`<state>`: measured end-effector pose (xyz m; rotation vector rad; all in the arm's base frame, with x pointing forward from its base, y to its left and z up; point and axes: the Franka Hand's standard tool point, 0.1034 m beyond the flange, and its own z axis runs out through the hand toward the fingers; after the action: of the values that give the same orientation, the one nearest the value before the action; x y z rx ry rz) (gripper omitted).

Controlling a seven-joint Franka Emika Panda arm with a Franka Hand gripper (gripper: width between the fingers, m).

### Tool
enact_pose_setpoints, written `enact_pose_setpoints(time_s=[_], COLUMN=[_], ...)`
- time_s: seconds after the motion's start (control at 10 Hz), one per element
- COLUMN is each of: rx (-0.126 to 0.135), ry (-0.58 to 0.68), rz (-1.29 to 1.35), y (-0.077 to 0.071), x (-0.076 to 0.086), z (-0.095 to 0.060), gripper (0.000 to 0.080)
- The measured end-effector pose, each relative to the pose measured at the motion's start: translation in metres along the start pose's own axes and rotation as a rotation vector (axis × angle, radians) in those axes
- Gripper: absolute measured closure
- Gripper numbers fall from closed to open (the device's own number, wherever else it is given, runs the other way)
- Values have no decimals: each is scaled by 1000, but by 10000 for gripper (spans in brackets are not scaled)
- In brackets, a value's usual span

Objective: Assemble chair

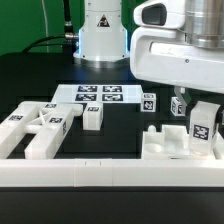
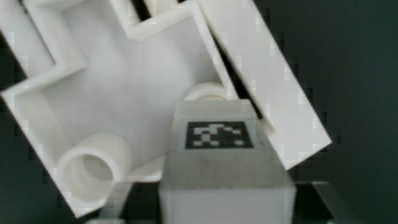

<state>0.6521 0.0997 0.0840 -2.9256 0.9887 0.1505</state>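
Reaching straight down, the gripper (image 1: pixel 197 114) clamps a tagged chair piece (image 2: pixel 217 150) (upright) above a flat white part (image 2: pixel 151 75).

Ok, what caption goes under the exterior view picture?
The gripper holds a tagged chair piece over a bigger white part, loose pieces lying nearby.

Place: robotics lab bench.
Signs: white robot arm (image 1: pixel 103 30) behind black tabletop (image 1: pixel 30 85); tagged marker board (image 1: pixel 100 95); green backdrop (image 1: pixel 20 25).

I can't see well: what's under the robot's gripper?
The gripper holds a white tagged piece over a white chair slab. The slab covers whatever lies beneath it.
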Motion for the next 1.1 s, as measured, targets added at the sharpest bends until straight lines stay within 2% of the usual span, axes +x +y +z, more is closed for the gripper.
enact_pose_setpoints(time_s=[0.7, 1.1], rx=[6, 38], ry=[-11, 0], rz=[428, 790], y=[-3, -8], x=[-4, -8], z=[1, 2], gripper=[510, 509])
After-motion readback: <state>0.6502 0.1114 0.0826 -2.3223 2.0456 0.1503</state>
